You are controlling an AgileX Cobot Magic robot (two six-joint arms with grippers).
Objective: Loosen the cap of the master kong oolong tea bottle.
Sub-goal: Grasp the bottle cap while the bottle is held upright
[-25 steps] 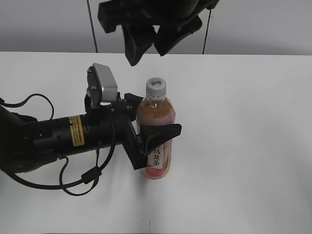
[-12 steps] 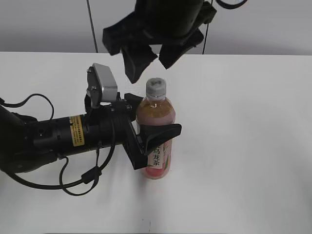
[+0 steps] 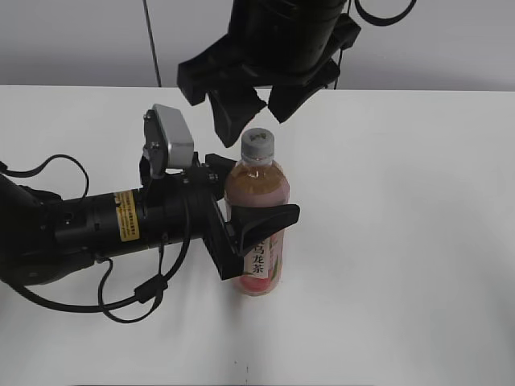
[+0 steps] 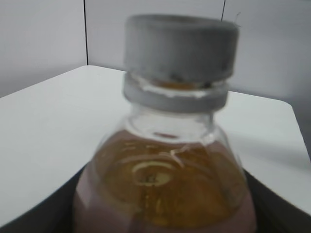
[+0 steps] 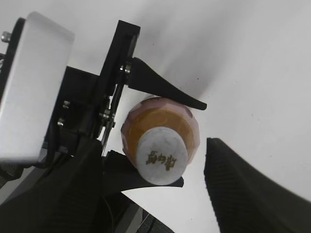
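Note:
The master kong oolong tea bottle (image 3: 257, 217) stands upright on the white table, pink label with black characters low on its front. Its white ribbed cap (image 3: 258, 144) carries brownish-gold characters on top, seen from above in the right wrist view (image 5: 162, 157). My left gripper (image 3: 253, 233) is shut on the bottle's body from the left; the left wrist view shows the bottle shoulder (image 4: 165, 184) and cap (image 4: 181, 48) close up. My right gripper (image 3: 259, 108) hangs open just above the cap, its ribbed fingers (image 5: 243, 189) on either side of it, not touching.
The left arm (image 3: 96, 225) with its cables lies across the table's left side. The white table (image 3: 402, 241) stretches to the right of the bottle, with a grey wall behind.
My right gripper has come down and slightly right toward the cap, staying open. The left gripper and the bottle have not moved.

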